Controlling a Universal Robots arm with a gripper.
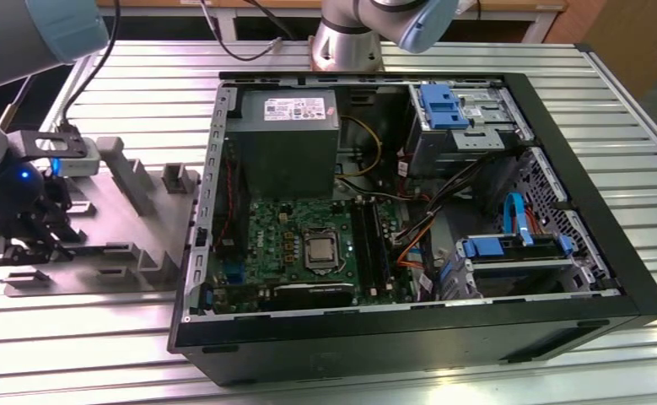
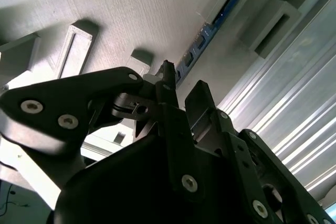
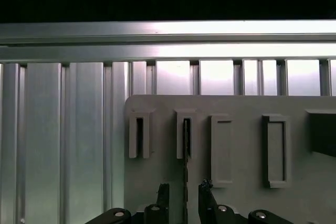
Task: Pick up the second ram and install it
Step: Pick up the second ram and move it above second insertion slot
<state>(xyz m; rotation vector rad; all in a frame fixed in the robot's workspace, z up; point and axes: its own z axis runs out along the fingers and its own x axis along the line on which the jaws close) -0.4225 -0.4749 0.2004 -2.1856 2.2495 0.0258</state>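
First wrist view | step: pick-up, judged | ram [image 3: 185, 169] is stood on edge in the grey holder [image 3: 241, 106] on the counter [image 3: 63, 129] | gripper [image 3: 184, 191] is held open astride it, not yet clamped | needed: jaws centred squarely on the thin edge

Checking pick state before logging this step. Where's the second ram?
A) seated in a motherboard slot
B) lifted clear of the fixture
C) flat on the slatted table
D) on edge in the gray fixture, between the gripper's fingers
D: in the first wrist view the second ram stands edge-on in a slot of the gray fixture, and the open gripper straddles it with a gap on each side.
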